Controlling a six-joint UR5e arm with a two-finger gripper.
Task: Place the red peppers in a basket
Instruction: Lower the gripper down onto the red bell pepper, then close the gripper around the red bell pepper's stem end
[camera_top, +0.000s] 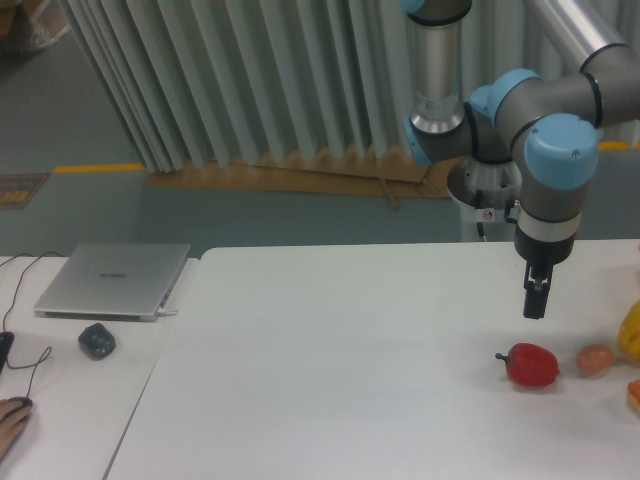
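— Where is your pincer (535, 305) hanging right now?

— I'm holding it over the white table (330, 370), fingers pointing down, well above the red pepper (531, 365). From the pepper, my pincer is sitting at about twelve o'clock. Nothing is in its grip, and from this side I cannot tell how wide the fingers are standing.

— And the pepper itself?

— It's lying on its side near the table's right edge, stem pointing to nine o'clock. A small tan egg-shaped thing (594, 360) is lying just beside it at three o'clock, and something yellow (631, 333) is sitting farther right.

— How are you going about the pickup?

— I'm judging that I should centre over the fat lobes, not the stem, and come straight down with fingers clear of the egg-shaped neighbour. The skin looks glossy, so I'm planning a firm low squeeze. No basket is showing in view.
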